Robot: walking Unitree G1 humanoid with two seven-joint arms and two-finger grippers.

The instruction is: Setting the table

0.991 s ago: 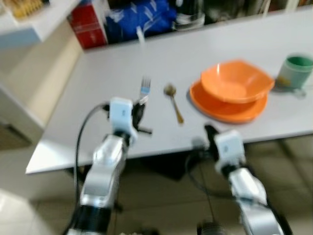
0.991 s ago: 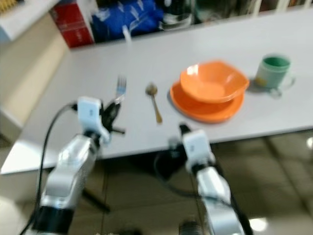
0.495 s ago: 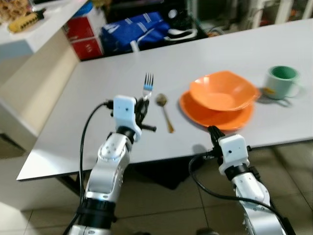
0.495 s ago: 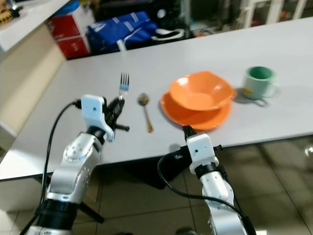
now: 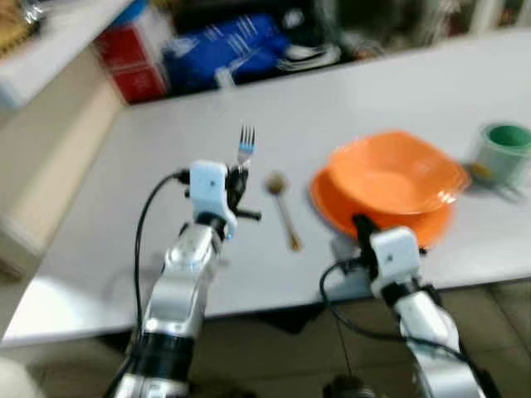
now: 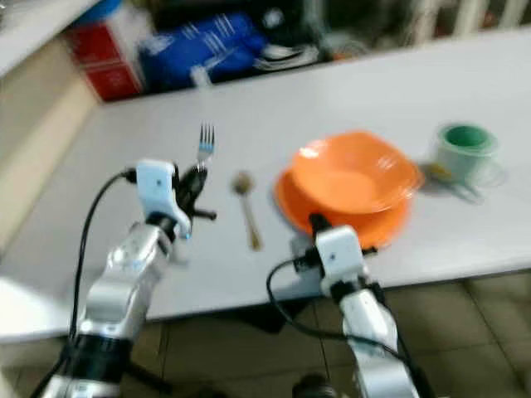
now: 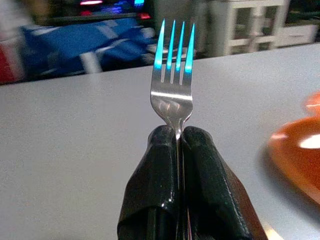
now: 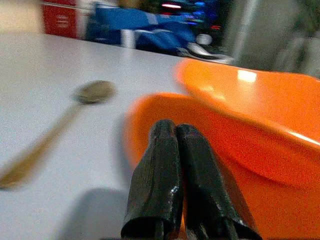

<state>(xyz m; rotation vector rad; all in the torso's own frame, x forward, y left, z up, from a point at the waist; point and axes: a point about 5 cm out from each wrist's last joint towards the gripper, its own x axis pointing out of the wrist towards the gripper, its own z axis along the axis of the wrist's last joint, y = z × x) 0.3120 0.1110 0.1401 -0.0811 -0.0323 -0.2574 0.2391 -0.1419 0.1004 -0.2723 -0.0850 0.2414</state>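
Note:
A silver fork (image 7: pixel 173 90) lies about level, tines forward, in my left gripper (image 5: pixel 236 176), which is shut on its handle above the white table (image 5: pixel 166 249), left of the spoon. The brass-coloured spoon (image 5: pixel 284 217) lies on the table between the fork and the dishes. An orange bowl (image 5: pixel 398 176) sits on an orange plate (image 5: pixel 365 222). A green mug (image 5: pixel 504 154) stands to their right. My right gripper (image 8: pixel 176 131) is shut with nothing in it, low at the table's near edge just before the plate (image 8: pixel 260 200).
Beyond the table's far edge lie a blue bag (image 5: pixel 232 50) and red boxes (image 5: pixel 133 70). A pale counter (image 5: pixel 50 108) runs along the left. Tiled floor (image 6: pixel 465 332) shows below the near edge.
The camera has moved closer, and the picture has blurred. My left gripper still holds the fork about level. The right gripper has come up against the plate's near rim.

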